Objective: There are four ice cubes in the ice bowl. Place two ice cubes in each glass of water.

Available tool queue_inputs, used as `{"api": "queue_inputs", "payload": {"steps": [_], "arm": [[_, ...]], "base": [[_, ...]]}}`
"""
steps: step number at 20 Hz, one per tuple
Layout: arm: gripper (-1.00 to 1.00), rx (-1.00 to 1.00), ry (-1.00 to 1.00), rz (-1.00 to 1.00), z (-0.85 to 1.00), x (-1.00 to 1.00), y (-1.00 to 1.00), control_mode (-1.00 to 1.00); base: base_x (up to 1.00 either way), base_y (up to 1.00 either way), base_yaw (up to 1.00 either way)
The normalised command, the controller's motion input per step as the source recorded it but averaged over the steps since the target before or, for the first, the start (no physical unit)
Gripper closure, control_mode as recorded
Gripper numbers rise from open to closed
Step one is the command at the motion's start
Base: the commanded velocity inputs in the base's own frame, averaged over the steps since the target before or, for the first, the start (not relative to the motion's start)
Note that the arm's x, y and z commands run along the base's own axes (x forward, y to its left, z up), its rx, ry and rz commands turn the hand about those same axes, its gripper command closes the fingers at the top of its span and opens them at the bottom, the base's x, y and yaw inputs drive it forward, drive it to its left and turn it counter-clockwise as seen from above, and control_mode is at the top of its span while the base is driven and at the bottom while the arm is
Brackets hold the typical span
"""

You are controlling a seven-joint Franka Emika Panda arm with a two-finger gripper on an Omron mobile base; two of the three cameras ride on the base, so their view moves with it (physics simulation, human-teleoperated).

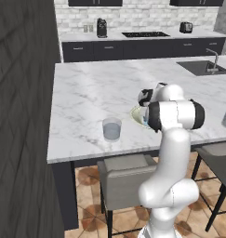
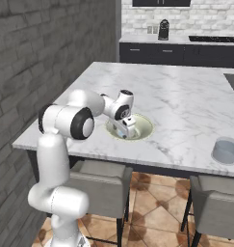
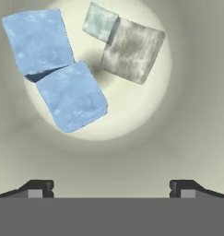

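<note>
the white arm bends forward over the marble counter (image 1: pixel 86 93), its gripper (image 2: pixel 126 126) pointing down into the ice bowl (image 2: pixel 146 126), jaws spread wide and holding nothing. in the hand view four ice cubes (image 3: pixel 72 97) lie on the bowl's pale floor: two blue ones touching, two greyer ones touching beside them. one glass of water (image 1: pixel 111 128) stands left of the bowl, another (image 2: pixel 226 150) well apart on the right.
</note>
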Motion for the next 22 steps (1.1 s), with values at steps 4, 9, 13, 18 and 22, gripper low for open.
{"api": "queue_inputs", "payload": {"steps": [4, 9, 13, 18, 22], "arm": [[-1.00, 0.00, 0.00, 0.00, -0.16, 0.29, -0.16, -1.00], [-1.00, 0.00, 0.00, 0.00, -0.18, 0.34, -0.04, -1.00], [-1.00, 0.00, 0.00, 0.00, -0.17, 0.43, 0.00, -1.00], [-1.00, 0.00, 0.00, 0.00, -0.25, 0.30, 0.00, -1.00], [1.00, 0.00, 0.00, 0.00, -0.15, 0.05, 0.00, -1.00]], "base": [[0.00, 0.00, 0.00], [0.00, 0.00, 0.00], [0.00, 0.00, 0.00], [0.00, 0.00, 0.00], [0.00, 0.00, 0.00]]}}
